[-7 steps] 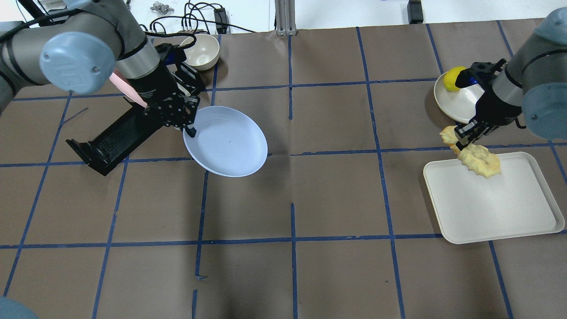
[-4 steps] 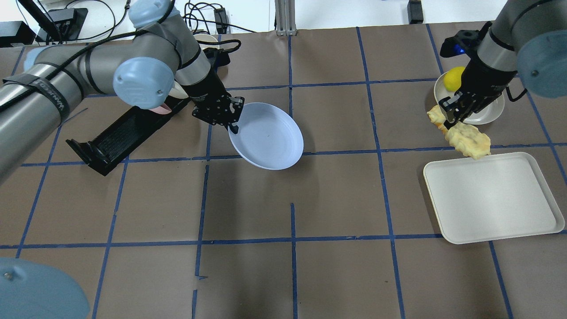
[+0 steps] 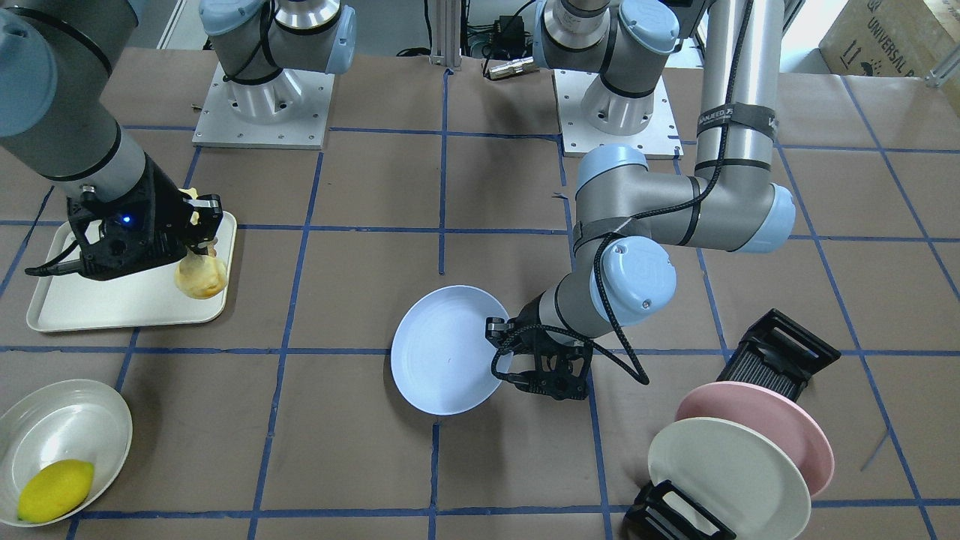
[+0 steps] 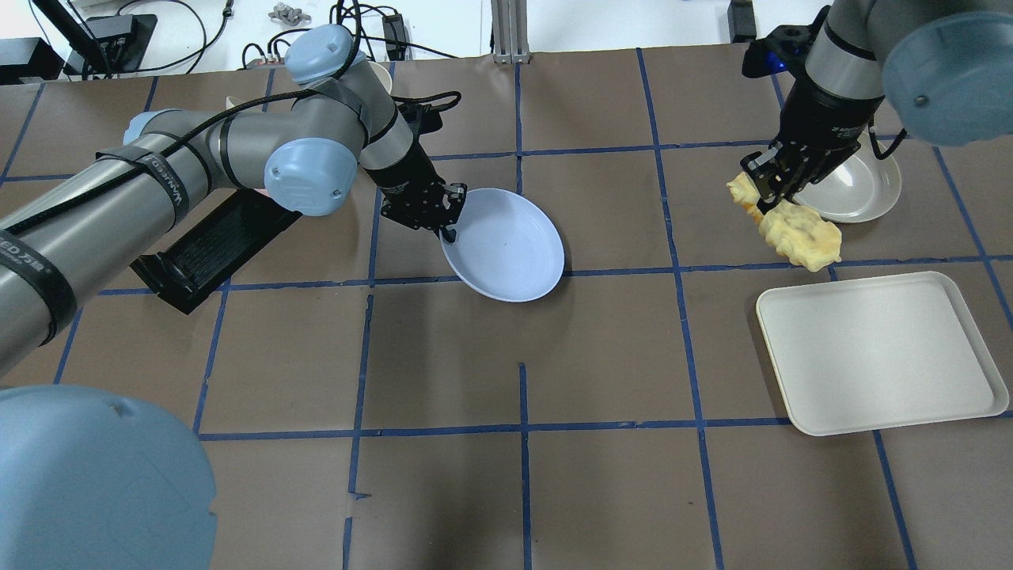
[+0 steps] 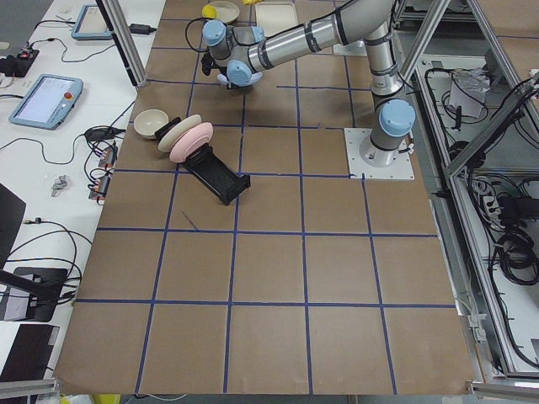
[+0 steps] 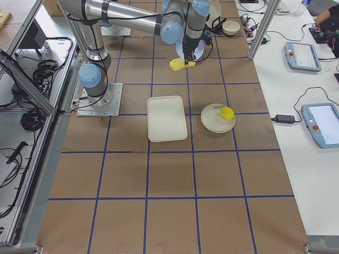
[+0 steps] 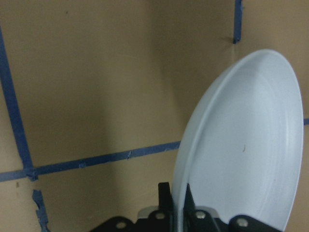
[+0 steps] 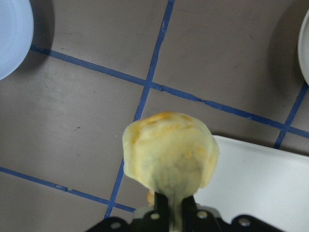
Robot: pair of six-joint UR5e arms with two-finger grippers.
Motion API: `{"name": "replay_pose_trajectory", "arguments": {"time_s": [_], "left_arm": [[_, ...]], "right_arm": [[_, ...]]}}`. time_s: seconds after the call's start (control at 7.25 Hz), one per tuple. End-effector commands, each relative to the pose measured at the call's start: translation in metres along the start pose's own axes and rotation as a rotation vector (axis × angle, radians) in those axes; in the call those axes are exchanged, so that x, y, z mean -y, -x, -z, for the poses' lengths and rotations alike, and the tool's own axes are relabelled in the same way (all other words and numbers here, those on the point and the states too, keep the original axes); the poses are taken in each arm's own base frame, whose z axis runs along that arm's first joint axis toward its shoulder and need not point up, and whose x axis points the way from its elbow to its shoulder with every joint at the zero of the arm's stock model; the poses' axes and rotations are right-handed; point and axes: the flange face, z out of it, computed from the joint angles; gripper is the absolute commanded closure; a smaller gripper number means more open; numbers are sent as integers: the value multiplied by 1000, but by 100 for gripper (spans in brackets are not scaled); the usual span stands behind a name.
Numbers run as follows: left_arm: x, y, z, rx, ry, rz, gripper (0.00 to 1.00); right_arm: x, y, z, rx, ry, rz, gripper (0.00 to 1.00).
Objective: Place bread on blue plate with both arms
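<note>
Taped brown counter: upper right overhead, my right end effector pinches the bread near one end, probably light and squashy; the left end effector clamps the stiff, slick-looking blue plate by its rim, mid-frame.

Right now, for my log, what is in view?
table: one, brown, blue-taped.
tray: one, cream, robot's right.
bread: one, pale yellow, held beside tray.
dish: one, white, beyond tray.
lemon: one, yellow, in dish.
blue plate: one, pale blue, mid-table, rim gripped.
rack: one, black, robot's left.
pink plate, cream plate: one each, in rack.
bowl: one, cream, far edge, left.
left arm, right arm: grey, blue caps.
left tool: black, shut on blue plate.
right tool: black, shut on bread.
</note>
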Motion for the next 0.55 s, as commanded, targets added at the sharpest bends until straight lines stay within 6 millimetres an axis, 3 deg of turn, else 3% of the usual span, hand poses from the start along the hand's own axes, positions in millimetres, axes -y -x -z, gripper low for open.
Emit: {"name": "replay_pose_trajectory", "arguments": {"time_s": [0.0, 0.14, 0.28, 0.41], "left_arm": [[1, -11, -9, -66, -25, 29, 88], [-4, -8, -17, -56, -11, 34, 77], [-6, -3, -17, -56, -17, 41, 6], [-1, -2, 2, -50, -56, 38, 0]], "right_arm": [[5, 35, 2, -11, 0, -21, 81], [7, 55, 0, -22, 4, -23, 81], [7, 65, 0, -26, 3, -27, 81], [7, 68, -1, -27, 7, -47, 81]]}}
